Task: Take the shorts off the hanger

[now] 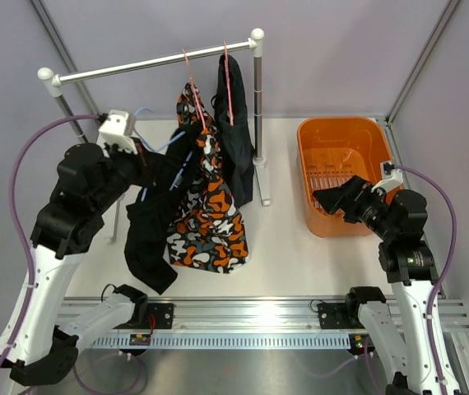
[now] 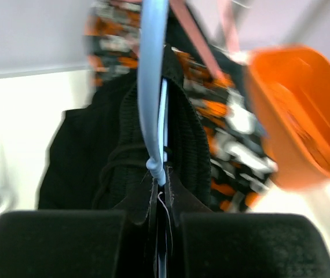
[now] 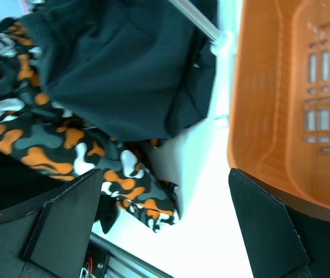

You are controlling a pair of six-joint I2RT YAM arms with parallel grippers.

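Closest to the lens in the left wrist view, the left gripper (image 2: 160, 243) has its fingers (image 2: 55, 243) closed on the blue hanger of the first black pair (image 2: 124, 145). The thin wire of this hanger (image 2: 152, 87) runs in between the fingers, so the grip holds the hanger, with the shorts hanging on it. From above, this pair sags from the hanger toward the table's (image 1: 284, 247) near-left area, its legs draping onto the surface. Whether its hanger is hooked on the rail (image 1: 152, 62) I cannot tell. Beside it, toward the middle of the far edge, the camouflage pair (image 1: 206, 214) and the second black pair (image 1: 236, 140) hang from pink hangers (image 1: 228, 82) on the rail, the two touching each other, so most of the task looks undone. An orange basket (image 1: 341, 156) sits against the right edge, probably to receive the freed shorts. The right gripper (image 3: 165, 220) hovers at the basket's near-left corner with its fingers wide apart and nothing between them. It faces the hanging garments, which seems a ready stance for steadying the hanger or taking the cloth.
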